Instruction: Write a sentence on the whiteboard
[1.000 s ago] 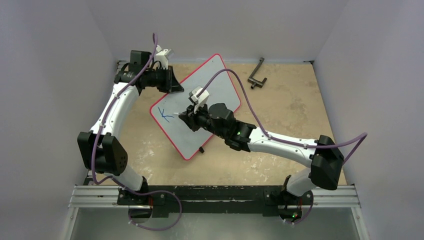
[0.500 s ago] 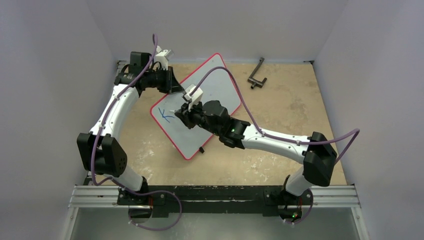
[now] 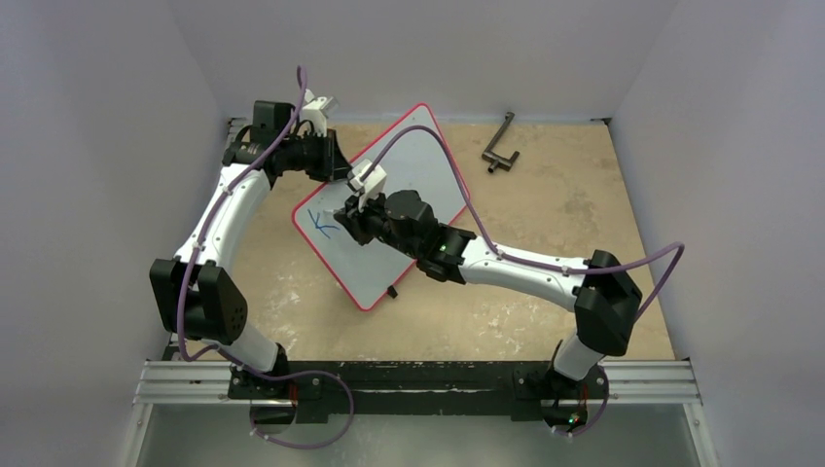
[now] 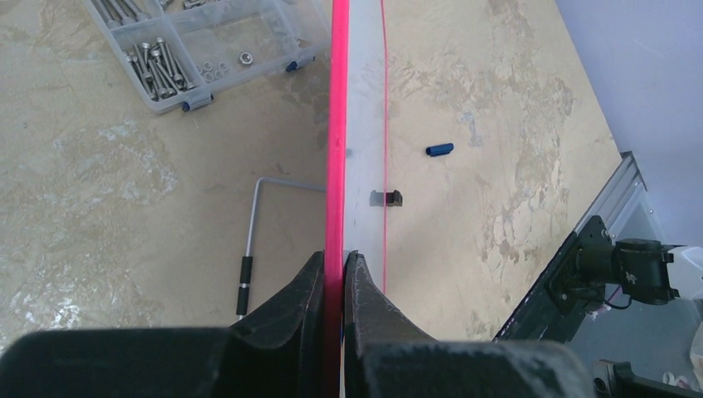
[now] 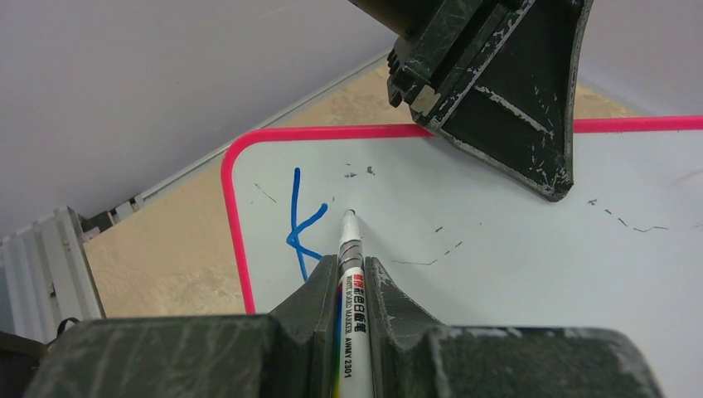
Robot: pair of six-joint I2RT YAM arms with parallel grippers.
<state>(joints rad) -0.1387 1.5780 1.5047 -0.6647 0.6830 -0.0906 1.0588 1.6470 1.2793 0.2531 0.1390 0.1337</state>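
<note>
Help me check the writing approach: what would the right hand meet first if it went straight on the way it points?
The right hand holds a marker whose tip leads, so the whiteboard comes first, just beside the blue K. Whether the tip touches it is unclear.

The sentence consists of a single blue "K" on the whiteboard. The marker barrel carries small print, partly Chinese characters, ending in "2301".
</note>
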